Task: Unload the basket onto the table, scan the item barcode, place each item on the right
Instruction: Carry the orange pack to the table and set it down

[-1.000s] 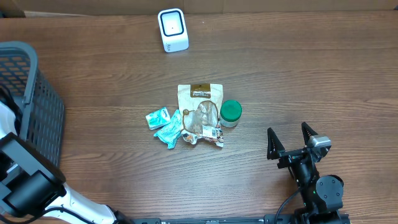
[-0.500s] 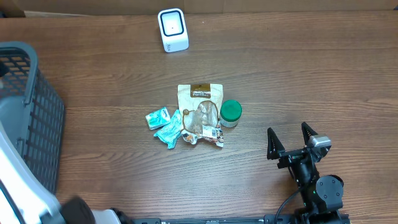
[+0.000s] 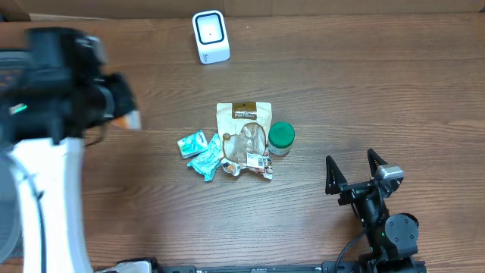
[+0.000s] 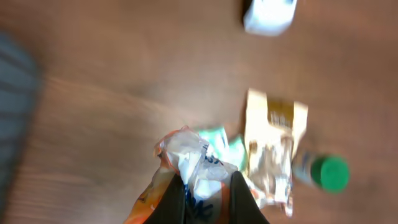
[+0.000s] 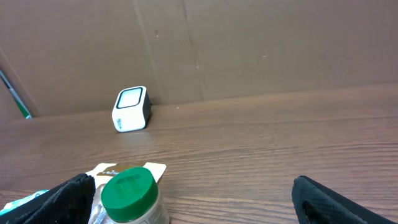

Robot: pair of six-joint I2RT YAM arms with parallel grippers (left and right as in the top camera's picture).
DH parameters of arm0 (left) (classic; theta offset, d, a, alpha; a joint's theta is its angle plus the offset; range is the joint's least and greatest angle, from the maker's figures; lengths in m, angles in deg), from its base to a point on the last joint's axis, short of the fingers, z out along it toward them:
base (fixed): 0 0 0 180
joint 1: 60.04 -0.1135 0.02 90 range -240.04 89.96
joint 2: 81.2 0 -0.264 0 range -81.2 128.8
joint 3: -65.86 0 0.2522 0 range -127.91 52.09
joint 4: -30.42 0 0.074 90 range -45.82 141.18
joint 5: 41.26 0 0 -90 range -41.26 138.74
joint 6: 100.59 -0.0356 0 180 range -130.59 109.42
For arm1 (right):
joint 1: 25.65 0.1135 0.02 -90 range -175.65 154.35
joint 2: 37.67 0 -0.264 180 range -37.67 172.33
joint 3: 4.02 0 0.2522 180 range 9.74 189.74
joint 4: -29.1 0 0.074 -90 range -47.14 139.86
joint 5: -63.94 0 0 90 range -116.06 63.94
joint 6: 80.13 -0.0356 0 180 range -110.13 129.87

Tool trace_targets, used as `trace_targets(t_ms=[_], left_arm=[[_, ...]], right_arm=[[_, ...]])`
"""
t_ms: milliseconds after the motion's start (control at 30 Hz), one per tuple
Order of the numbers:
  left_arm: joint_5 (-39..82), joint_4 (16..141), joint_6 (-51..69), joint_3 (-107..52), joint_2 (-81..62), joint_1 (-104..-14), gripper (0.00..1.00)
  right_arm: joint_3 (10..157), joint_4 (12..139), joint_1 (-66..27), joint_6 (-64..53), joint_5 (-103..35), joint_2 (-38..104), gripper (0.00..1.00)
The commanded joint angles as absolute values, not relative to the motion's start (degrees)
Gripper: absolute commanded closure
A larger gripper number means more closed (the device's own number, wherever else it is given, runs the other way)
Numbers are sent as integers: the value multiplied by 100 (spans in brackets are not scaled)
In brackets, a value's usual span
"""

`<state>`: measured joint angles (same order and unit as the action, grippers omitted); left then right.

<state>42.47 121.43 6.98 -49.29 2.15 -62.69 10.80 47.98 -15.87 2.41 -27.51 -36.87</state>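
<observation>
Wood-grain brown tabletop [image 3: 394, 91] under all. Over its left part: left gripper [image 4: 208, 183] clamped tight on crinkly orange-and-clear foil snack packet [image 4: 183, 146], held off the surface. Prob. light, floppy, slick; pinched at one end, rest hanging free, so risk of curled barcode face; firm edge pinch prob. best. Right gripper [image 3: 352, 178] spread wide, empty, nr near-right corner. Open run to small white box-shaped scanner [image 3: 211, 36] at far edge; mid-tabletop pile of tan pouch [image 3: 244, 125], green-lidded jar [image 3: 281, 137], teal sachets [image 3: 198, 150] off that path.

one scanner [image 3: 211, 36], one jar [image 3: 281, 138], one pouch [image 3: 244, 120], two teal packets [image 3: 193, 142], one orange packet [image 4: 184, 150]
</observation>
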Motion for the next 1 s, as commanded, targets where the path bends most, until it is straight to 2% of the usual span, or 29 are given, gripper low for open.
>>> trace_targets(t_ms=[0, 233, 467, 767, 967], left_arm=[[4379, 11837, 1292, -3987, 486, -5747, 95], [5067, 10742, 1769, -2492, 1026, -5282, 96], [5747, 10318, 1961, -2083, 1732, -5282, 96], [4927, 9746, 2180, -2079, 2718, -5203, 96], [4715, 9512, 2182, -2079, 2819, -4930, 95]], right_arm=[[1021, 4768, -1591, 245, -2725, -3751, 0], [1021, 4768, -1591, 245, -2725, -3751, 0], [1021, 4768, -1591, 245, -2725, -3751, 0], [1021, 4768, -1591, 245, -2725, -3751, 0], [1021, 4768, -1591, 245, -2725, -3751, 0]])
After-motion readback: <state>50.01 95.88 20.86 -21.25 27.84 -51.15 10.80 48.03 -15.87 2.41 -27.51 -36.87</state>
